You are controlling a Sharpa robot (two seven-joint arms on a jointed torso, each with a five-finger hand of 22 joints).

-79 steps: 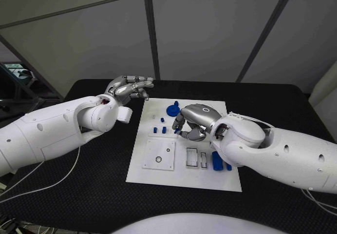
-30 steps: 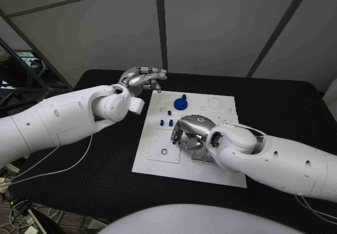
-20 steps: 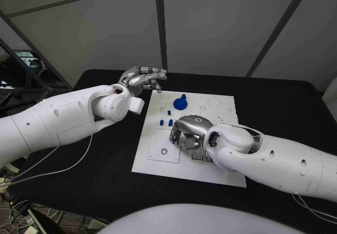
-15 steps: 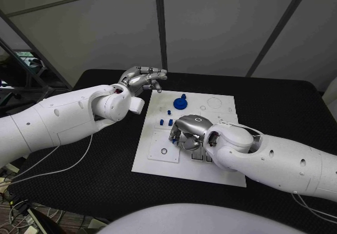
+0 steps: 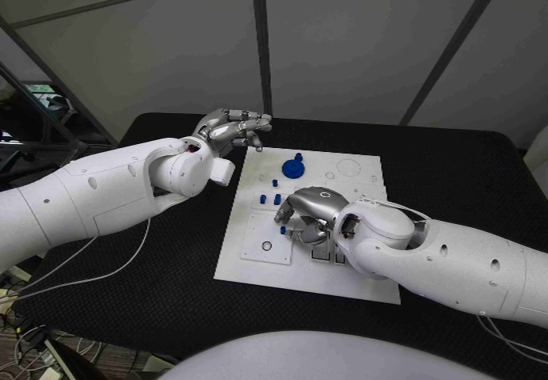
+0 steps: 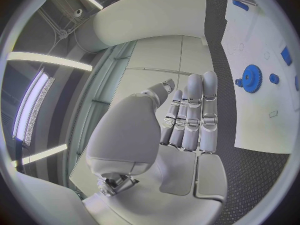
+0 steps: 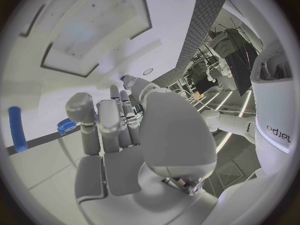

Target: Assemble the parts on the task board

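The white task board [image 5: 356, 180] lies mid-table. A blue gear [image 5: 294, 168] stands at its far end, with small blue parts [image 5: 272, 198] just nearer. My right hand [image 5: 308, 218] hangs fingers-down over the board's middle and is opening, holding nothing, with a small blue part [image 5: 282, 229] on the board at its fingertips; the right wrist view shows that part [image 7: 67, 126] by the thumb's tip. A long blue part [image 7: 17, 129] lies on the board beside the hand. My left hand [image 5: 234, 127] is raised beyond the board's far left corner, fingers curled in and holding nothing. The gear [image 6: 252, 78] also shows in the left wrist view.
A square white inset plate [image 5: 257, 236] with a small black ring [image 5: 266, 246] sits on the board's near left part, next to my right hand's fingertips. Rectangular recesses lie partly under the right forearm. Black table [image 5: 457, 174] surrounds the board.
My right hand has come from the row of small blue parts toward the nearer part of the board, beside the inset plate; in the last second it barely shifts. The left hand stays put.
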